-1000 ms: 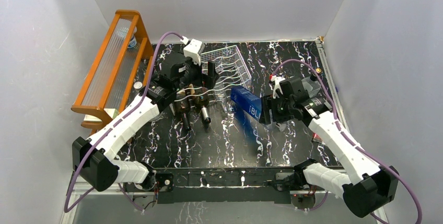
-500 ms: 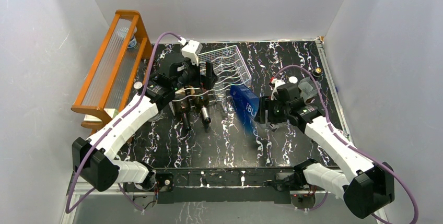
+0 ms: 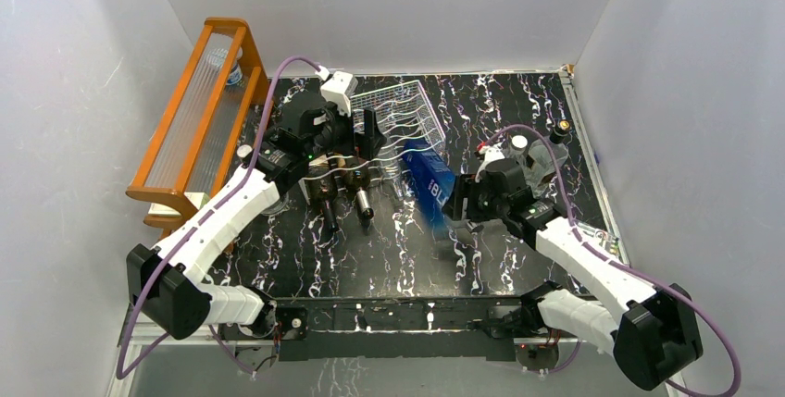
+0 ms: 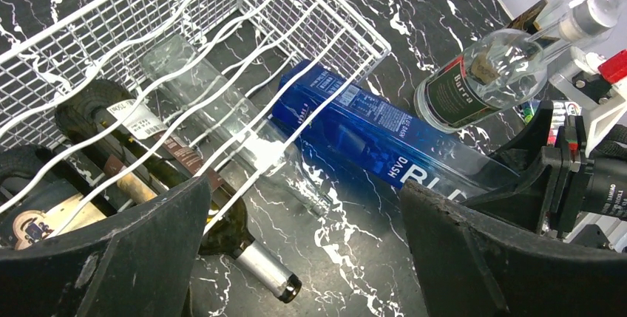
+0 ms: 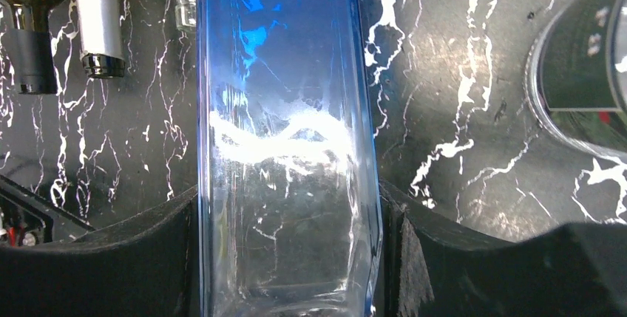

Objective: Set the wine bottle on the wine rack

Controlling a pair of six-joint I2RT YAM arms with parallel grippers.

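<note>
At the rack's [image 4: 111, 29] right corner, the right gripper [image 5: 290, 199] clamped the blue bottle [image 5: 288, 110] by its body.
Left gripper [image 4: 303, 199] hung wide open and empty over the dark bottles [image 4: 148, 162]. The step called for sliding the blue bottle's far end deeper into the rack, then lowering the held end before release.

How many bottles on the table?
At least 6: two dark bottles and a clear bottle at the wire rack, a blue bottle in the right gripper, two clear bottles beside the right arm. More may be hidden.
</note>
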